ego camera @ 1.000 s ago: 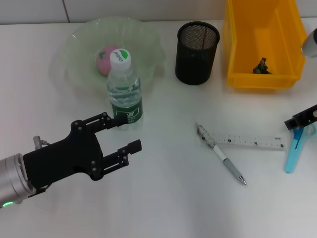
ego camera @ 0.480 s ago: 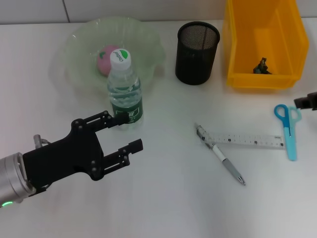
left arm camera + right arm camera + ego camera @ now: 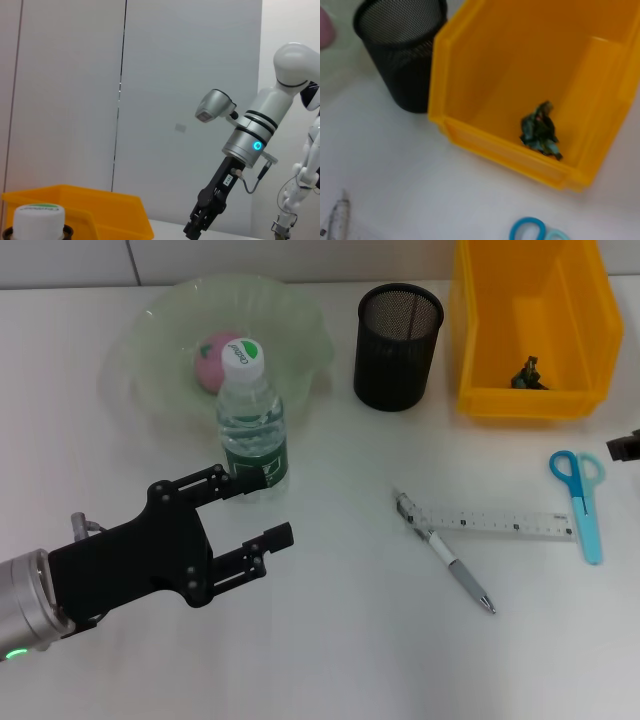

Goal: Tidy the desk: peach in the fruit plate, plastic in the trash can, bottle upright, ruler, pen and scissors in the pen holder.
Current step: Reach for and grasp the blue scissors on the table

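The water bottle (image 3: pixel 252 425) stands upright in front of the green fruit plate (image 3: pixel 160 390), which holds the pink peach (image 3: pixel 213 360). My left gripper (image 3: pixel 266 507) is open and empty, just in front of the bottle. The ruler (image 3: pixel 495 523) and pen (image 3: pixel 450 567) lie on the table right of centre. The blue scissors (image 3: pixel 581 503) lie by the ruler's right end. The black mesh pen holder (image 3: pixel 398 332) stands empty-looking at the back. The crumpled plastic (image 3: pixel 527 373) lies in the yellow bin (image 3: pixel 575 300). Only a bit of my right gripper (image 3: pixel 625 447) shows at the right edge.
In the right wrist view I see the yellow bin (image 3: pixel 485 75) with the plastic (image 3: pixel 540 132), the pen holder (image 3: pixel 402 47) and the scissors' handles (image 3: pixel 536 231). The left wrist view shows the bottle cap (image 3: pixel 39 216) and the right arm (image 3: pixel 250 145) beyond.
The scissors shifted up and left, from under the right gripper to beside the ruler's end. The right gripper drew back to the right edge. The left gripper barely moved.
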`<state>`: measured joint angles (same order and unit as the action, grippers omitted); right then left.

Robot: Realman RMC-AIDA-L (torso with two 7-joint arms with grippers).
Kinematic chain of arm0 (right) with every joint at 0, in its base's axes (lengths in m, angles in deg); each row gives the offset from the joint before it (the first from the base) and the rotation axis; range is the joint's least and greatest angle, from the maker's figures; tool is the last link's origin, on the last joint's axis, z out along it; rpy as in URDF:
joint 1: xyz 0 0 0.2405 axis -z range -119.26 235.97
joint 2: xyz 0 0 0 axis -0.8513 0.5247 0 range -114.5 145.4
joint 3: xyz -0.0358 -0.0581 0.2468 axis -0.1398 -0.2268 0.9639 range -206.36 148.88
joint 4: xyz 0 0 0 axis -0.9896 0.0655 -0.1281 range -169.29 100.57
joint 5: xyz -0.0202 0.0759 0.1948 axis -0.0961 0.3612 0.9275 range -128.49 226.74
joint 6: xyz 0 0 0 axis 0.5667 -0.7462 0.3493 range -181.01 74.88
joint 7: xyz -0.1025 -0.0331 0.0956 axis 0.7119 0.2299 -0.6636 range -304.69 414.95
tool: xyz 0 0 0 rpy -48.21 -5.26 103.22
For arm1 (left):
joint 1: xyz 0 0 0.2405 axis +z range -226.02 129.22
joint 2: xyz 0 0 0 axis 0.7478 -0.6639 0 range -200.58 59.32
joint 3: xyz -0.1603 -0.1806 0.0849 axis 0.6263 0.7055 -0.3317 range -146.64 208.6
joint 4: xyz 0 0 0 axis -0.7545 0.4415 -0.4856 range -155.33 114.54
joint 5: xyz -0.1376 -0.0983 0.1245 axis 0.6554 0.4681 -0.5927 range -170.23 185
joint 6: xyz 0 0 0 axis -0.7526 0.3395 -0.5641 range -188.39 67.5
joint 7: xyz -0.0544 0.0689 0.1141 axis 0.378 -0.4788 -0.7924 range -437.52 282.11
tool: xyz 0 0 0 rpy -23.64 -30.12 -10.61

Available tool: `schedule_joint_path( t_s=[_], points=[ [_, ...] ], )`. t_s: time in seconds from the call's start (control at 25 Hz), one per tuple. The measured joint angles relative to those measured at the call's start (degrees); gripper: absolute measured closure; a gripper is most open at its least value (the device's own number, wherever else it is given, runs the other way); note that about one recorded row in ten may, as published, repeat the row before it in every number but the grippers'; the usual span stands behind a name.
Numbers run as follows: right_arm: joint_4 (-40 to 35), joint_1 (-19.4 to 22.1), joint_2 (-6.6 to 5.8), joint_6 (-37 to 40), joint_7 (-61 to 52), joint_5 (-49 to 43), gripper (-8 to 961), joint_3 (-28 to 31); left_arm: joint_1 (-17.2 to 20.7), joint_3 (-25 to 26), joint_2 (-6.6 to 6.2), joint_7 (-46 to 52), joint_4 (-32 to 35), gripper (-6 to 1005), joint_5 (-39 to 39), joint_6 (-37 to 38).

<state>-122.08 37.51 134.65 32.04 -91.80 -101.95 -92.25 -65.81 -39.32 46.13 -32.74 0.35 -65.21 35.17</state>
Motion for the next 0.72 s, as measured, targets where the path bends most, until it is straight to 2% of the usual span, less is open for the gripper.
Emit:
schedule_joint_path(
  t_s=[0.24,0.48,0.56,0.72],
  points=[
    [-1.76,-0.81,0.17,2.83,-6.76,-4.70,612,-3.46,0.20,-0.22,0.24,-0.44,0.00,362,0.00,-0.07],
    [2.22,-1.03,0.24,1.05,-11.12,-5.96,482,-7.67,0.42,-0.36,0.25,-0.71,0.00,362,-0.01,-0.04],
    [3.86,-1.21,0.25,0.29,-12.36,-6.01,385,-9.12,0.42,-0.36,0.24,-1.10,-0.05,362,-0.08,-0.05],
    [5.52,-1.64,0.25,-0.75,-13.79,-6.24,392,-10.07,0.45,-0.40,0.22,-2.09,-0.22,362,-0.16,-0.23]
  ],
)
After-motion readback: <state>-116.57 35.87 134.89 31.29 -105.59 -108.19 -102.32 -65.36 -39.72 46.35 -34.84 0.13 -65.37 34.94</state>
